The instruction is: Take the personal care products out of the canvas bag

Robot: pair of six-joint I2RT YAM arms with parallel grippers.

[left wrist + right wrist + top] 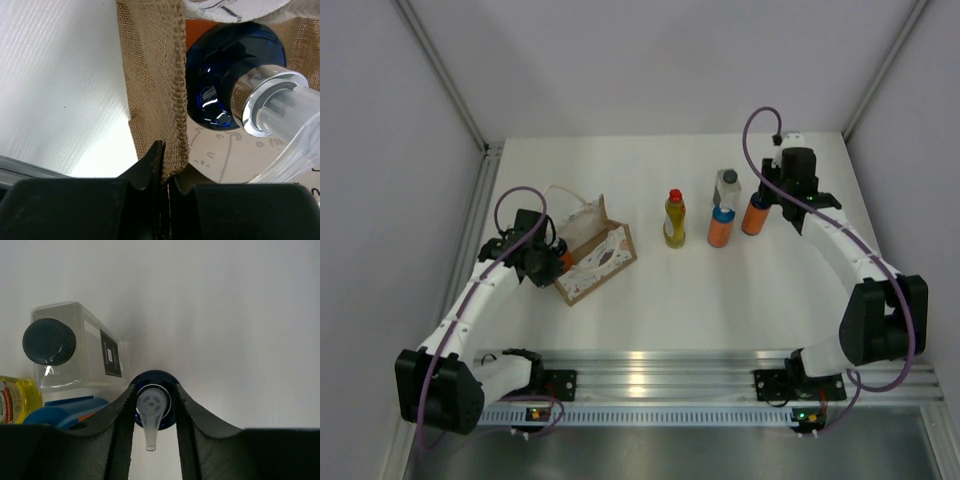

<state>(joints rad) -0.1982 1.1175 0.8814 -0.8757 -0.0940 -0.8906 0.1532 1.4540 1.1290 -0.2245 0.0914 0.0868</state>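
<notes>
The canvas bag (598,258) stands at the left of the table, tan with a white leaf pattern. My left gripper (557,258) is shut on its woven rim (172,100). Inside the bag stands an orange bottle with a dark blue top and a silver pump collar (235,65). Three bottles stand in the middle: a yellow one with a red cap (674,220), an orange one with a blue cap (721,226), and a clear one with a grey cap (727,185). My right gripper (154,392) is opening around an orange pump bottle (755,214), which stands on the table.
One of the bag's thin white handles (565,195) sticks up at its far side, with pale crumpled material showing in its mouth. Grey walls enclose the table on three sides. An aluminium rail (650,365) runs along the near edge.
</notes>
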